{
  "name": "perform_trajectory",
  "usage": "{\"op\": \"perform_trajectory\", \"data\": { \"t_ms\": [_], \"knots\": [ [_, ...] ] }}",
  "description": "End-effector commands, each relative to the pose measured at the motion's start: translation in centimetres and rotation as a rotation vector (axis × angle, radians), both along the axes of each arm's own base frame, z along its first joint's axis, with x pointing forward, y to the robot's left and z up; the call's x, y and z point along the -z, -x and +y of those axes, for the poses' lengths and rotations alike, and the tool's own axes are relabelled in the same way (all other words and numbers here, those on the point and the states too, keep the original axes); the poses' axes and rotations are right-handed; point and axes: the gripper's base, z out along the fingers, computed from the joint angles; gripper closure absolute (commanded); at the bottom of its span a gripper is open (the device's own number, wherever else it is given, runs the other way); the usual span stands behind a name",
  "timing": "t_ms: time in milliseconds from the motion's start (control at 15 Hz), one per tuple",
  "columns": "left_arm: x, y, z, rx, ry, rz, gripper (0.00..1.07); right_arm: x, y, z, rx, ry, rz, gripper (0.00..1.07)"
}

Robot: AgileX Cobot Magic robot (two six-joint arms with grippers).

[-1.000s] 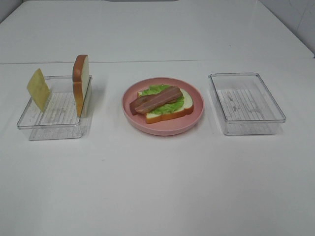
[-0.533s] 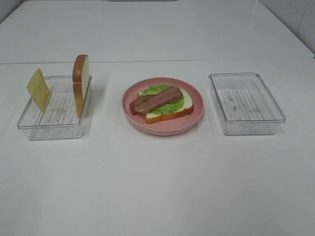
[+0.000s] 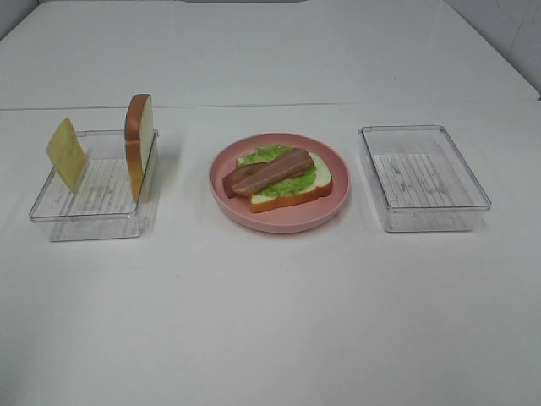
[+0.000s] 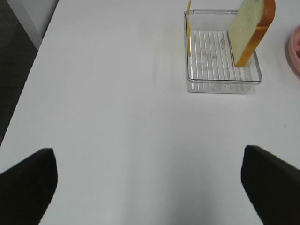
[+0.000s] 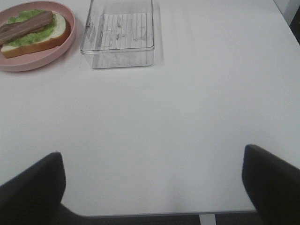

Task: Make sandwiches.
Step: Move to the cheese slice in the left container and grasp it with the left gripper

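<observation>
Left gripper (image 4: 147, 154), right gripper (image 5: 152, 152) gape wide and empty; bread slice (image 3: 139, 144) stands in left bin (image 3: 51, 216) beside plate (image 3: 279, 222)

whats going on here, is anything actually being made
A sandwich is half built, and nothing is being handled right now. On the pink plate lies one bread slice topped with lettuce and bacon strips. The cheese slice and the second bread slice stand on edge in the left clear tray; the right clear tray holds nothing. The left gripper and the right gripper are both open over bare table, short of the trays.
</observation>
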Motion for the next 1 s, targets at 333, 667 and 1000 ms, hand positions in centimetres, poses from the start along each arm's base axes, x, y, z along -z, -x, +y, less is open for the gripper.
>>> {"op": "perform_trajectory", "data": {
  "t_ms": [333, 667, 1000],
  "knots": [
    [-2.4, -10.1, -0.3, 0.096, 0.076, 0.164, 0.07, 0.0, 0.4, 0.0, -0.002, 0.006, -0.042, 0.09],
    [-0.5, -17.9, 0.4, 0.071, 0.113, 0.342, 0.07, 0.0, 0.4, 0.0, -0.002, 0.006, -0.042, 0.09],
    [2.4, -24.0, 0.7, 0.092, 0.119, 0.436, 0.07, 0.0, 0.4, 0.0, -0.002, 0.006, -0.042, 0.09]
  ]
}}
